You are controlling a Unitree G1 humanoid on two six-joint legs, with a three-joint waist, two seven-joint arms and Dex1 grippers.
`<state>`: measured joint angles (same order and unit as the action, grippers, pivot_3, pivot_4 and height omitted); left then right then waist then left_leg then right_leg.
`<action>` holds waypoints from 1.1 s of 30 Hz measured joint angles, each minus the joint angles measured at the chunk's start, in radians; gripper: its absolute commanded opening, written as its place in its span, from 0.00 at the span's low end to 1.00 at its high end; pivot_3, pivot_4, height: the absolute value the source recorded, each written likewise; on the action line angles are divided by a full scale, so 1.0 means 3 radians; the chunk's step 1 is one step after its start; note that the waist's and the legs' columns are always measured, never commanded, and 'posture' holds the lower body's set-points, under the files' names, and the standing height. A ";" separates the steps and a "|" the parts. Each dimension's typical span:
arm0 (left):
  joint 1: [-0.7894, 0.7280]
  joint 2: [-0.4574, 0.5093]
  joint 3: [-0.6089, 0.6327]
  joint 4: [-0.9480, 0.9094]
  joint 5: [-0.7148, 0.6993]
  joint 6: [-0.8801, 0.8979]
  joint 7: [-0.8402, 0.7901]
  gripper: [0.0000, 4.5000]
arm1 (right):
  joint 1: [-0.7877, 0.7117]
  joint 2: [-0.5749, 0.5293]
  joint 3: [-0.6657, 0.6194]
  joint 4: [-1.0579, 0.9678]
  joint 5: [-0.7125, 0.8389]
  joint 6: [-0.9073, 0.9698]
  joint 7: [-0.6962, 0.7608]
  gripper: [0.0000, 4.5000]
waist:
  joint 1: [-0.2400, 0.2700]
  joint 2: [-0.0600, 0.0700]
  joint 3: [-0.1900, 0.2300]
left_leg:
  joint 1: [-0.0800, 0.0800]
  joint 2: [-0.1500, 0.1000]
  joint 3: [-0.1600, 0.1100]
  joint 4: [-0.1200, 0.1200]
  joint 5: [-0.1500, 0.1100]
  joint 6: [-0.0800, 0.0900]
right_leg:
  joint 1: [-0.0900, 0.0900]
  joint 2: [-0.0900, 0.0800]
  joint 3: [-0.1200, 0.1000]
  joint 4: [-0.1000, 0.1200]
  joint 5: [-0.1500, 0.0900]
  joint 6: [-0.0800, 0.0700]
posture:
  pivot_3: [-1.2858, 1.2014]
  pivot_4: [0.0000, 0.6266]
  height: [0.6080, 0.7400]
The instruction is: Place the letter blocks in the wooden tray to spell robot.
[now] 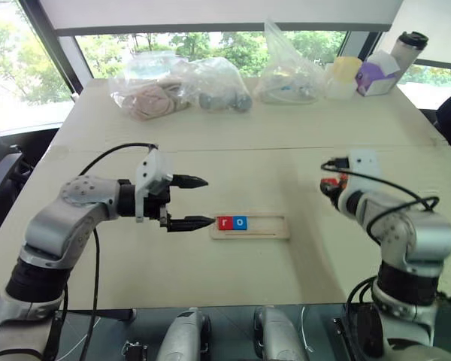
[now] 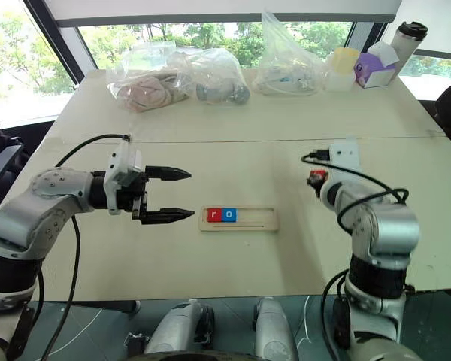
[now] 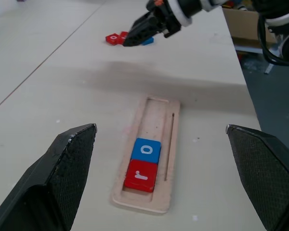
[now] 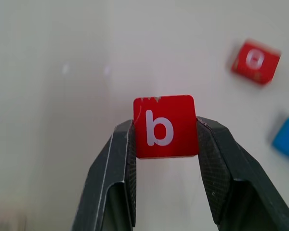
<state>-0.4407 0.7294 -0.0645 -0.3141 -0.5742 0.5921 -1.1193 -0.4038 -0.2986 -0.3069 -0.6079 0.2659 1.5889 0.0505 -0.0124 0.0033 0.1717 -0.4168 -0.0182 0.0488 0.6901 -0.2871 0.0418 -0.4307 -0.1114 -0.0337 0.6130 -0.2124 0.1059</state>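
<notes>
Red b block (image 4: 165, 126) pinched in right jaws

A pale table (image 1: 233, 143) runs to bright windows (image 1: 210, 45) — green trees beyond, daylight pouring in.

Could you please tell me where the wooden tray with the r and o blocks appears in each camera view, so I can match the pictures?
Left eye view: wooden tray lies at the centre, just beyond the left gripper.
Right eye view: centre of the table, again beside that gripper.
Left wrist view: lower middle, running away from the camera.
Right wrist view: just a blurred end, at the bottom left corner.
Shared landmark: the red r block next to the blue o block.
</notes>
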 measured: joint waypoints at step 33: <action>-0.0119 -0.0081 -0.0125 0.0199 0.0146 -0.0187 -0.0099 1.00 | 0.0850 0.0423 -0.0030 -0.0910 0.0194 0.0061 -0.0425 0.99 | 0.0001 -0.0001 0.0001 | -0.0001 -0.0002 0.0001 -0.0008 0.0000 -0.0001 | -0.0004 -0.0003 0.0001 -0.0006 -0.0004 0.0001 | 0.52 0.24 1.00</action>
<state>-0.4764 0.7052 -0.1022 -0.2544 -0.5303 0.5360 -1.1491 -0.1489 -0.1715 -0.3160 -0.8807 0.3241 1.6071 -0.0771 -0.0121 0.0030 0.1720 -0.4170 -0.0188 0.0493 0.6879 -0.2871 0.0416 -0.4319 -0.1123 -0.0334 0.6112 -0.2136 0.1063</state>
